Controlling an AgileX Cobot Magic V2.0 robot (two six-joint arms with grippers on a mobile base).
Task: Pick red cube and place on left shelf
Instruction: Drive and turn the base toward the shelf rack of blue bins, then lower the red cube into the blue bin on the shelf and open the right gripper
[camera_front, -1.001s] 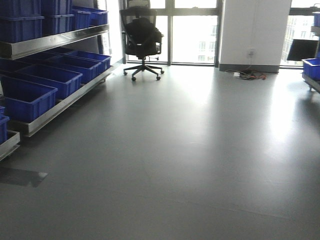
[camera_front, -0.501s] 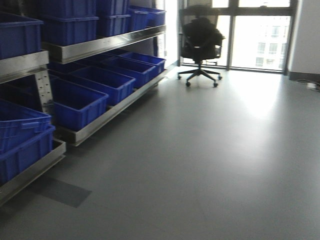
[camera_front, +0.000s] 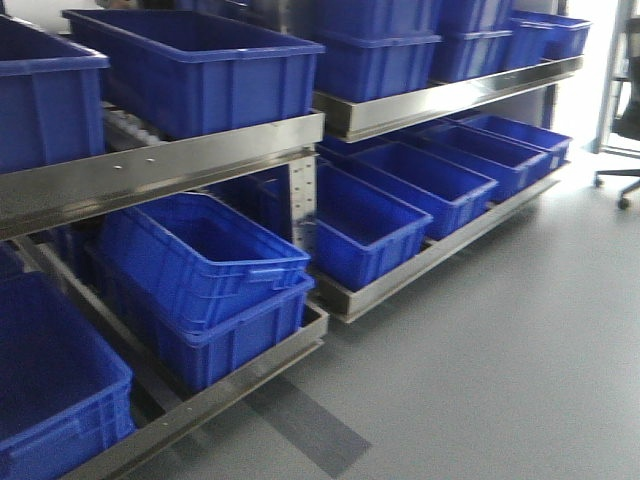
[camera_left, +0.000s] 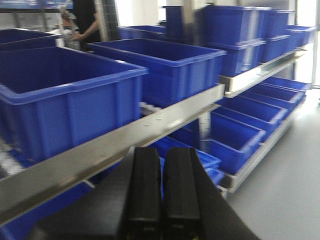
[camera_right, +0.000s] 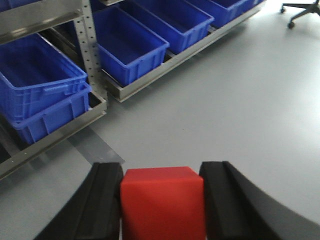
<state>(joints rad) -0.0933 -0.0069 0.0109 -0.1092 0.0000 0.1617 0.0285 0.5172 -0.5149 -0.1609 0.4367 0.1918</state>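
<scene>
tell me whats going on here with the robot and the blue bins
The right gripper is shut on a red cube, held above the grey floor. The left gripper is shut and empty. A metal shelf stocked with blue bins stands just ahead; the cube is not placed there yet.

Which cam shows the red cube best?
Right wrist: the red cube fills the lower frame, clamped in the right gripper. The front and left wrist views don't show it at all.
</scene>
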